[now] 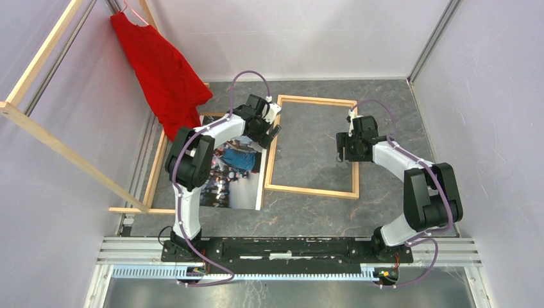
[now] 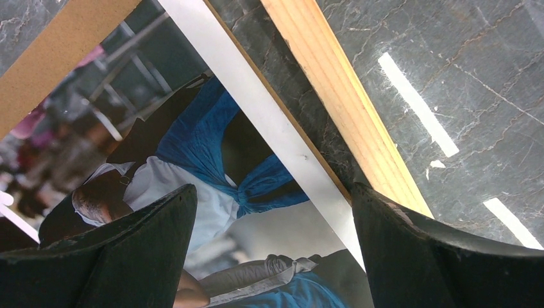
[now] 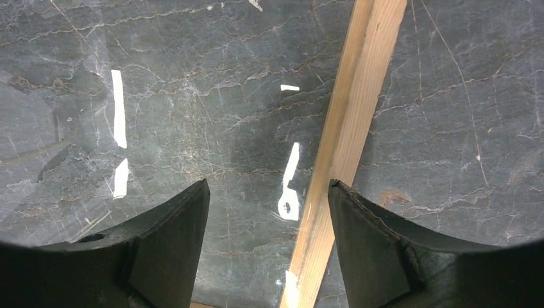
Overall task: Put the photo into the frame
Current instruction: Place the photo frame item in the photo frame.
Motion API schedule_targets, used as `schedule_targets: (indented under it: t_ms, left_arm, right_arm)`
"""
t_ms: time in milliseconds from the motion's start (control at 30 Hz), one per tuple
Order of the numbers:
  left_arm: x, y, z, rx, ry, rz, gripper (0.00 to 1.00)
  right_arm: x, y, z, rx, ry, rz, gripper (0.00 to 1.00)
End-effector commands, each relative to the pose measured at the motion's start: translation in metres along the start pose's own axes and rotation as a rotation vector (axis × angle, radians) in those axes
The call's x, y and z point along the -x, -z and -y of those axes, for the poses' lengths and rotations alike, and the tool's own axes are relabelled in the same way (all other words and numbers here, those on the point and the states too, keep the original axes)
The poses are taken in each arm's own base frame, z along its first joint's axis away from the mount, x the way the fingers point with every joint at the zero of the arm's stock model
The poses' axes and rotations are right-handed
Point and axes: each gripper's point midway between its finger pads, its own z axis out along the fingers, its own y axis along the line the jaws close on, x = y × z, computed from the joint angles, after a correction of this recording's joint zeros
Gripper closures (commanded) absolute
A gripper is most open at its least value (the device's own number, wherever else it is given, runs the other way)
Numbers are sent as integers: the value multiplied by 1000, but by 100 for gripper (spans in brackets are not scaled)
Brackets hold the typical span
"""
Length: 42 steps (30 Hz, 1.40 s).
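The photo [image 1: 236, 186] lies face up on the table left of the frame [image 1: 311, 190], partly under my left arm. In the left wrist view the photo [image 2: 212, 154] shows blue clothes and a white border, and the frame's left bar [image 2: 346, 109] runs just beside it. My left gripper [image 1: 274, 133] [image 2: 272, 205] hangs open over the photo's right edge, one finger over the print and the other over the bar. My right gripper [image 1: 347, 156] [image 3: 268, 192] is open, and the frame's right bar [image 3: 346, 128] passes between its jaws, close to the right fingertip [image 3: 359, 224].
A brown cardboard board [image 2: 58, 70] sticks out from under the photo's far edge. A red garment [image 1: 163, 70] hangs from a wooden rack [image 1: 64, 154] at the back left. Pale walls close in both sides and the back.
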Motion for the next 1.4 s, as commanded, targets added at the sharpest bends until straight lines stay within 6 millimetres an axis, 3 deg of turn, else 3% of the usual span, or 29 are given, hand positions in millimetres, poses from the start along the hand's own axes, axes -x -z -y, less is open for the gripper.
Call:
schedule_targets:
  t_ms: [0,267,500,633,767,1033,1233,1367]
  left_arm:
    - [6,-2,14,-29,-14,23,4]
    - [9,-1,15,-27,-19,30,4]
    - [11,1,16,-24,-24,33,4]
    - [10,2,15,-20,-26,33,4]
    - [10,1,15,-22,-27,32,4]
    - [9,0,16,-22,-27,29,4]
    - [10,0,15,-18,-29,30,4]
    - [8,0,15,-19,-31,25,4]
  right_arm:
    - [-35,-10,-31,144,-23,-86,28]
    - [-41,1,-27,68,61,-52,33]
    - [-52,-2,-24,50,71,-78,39]
    - [-59,-6,-20,31,74,-102,50]
    - [-63,-8,-12,-12,83,-111,53]
    - [-56,-2,-15,-53,134,-75,65]
    - [-63,-7,-16,-63,150,-106,84]
    - [-66,-8,-11,-109,166,-117,87]
